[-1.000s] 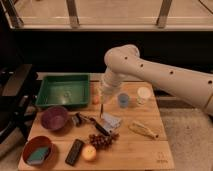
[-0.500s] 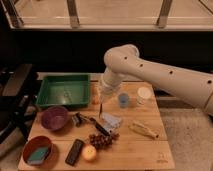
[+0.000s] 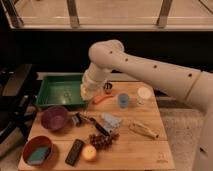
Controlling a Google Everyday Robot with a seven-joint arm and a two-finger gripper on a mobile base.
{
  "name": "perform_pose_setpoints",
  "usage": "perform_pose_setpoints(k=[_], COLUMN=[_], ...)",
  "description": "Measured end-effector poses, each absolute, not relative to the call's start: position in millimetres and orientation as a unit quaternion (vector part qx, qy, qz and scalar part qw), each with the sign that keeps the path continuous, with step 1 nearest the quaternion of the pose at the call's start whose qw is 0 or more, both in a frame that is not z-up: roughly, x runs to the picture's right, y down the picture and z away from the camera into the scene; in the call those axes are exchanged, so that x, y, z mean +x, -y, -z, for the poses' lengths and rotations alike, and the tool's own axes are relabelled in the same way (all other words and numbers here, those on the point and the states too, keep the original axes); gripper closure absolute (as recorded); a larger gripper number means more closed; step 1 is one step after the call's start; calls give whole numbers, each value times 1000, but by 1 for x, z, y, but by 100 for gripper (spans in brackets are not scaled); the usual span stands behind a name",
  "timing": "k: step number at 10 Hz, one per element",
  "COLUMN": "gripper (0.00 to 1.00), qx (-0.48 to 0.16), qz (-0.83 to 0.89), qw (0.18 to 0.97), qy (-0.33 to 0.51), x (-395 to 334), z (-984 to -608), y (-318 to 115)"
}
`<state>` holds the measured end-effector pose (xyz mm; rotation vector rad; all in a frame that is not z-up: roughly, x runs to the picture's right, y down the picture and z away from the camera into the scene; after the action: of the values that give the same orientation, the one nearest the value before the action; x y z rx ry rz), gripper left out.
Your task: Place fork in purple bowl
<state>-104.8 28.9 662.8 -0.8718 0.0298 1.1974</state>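
The purple bowl [image 3: 54,118] sits at the left of the wooden table, plain inside. A slim silvery-grey piece that looks like the fork [image 3: 77,119] is held in my gripper. My gripper [image 3: 91,96] hangs at the end of the white arm, at the right edge of the green tray [image 3: 62,91], up and to the right of the bowl. The wrist hides most of it. An orange curved tool [image 3: 103,98] lies right beside it.
An orange-brown bowl with a blue-green sponge [image 3: 37,150] is at front left. A black-handled utensil [image 3: 95,124], grapes [image 3: 102,140], a black flat object [image 3: 75,151], a yellow fruit [image 3: 90,153], a blue cup [image 3: 122,100] and a white cup [image 3: 143,94] stand around.
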Motion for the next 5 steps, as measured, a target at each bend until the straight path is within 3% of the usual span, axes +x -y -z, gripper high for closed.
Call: perform_pose_setpoints(k=[5], gripper=[100], qx=[-467], qz=[-475], qw=[744], qy=[58], x=[-225], z=[-653], y=[-27])
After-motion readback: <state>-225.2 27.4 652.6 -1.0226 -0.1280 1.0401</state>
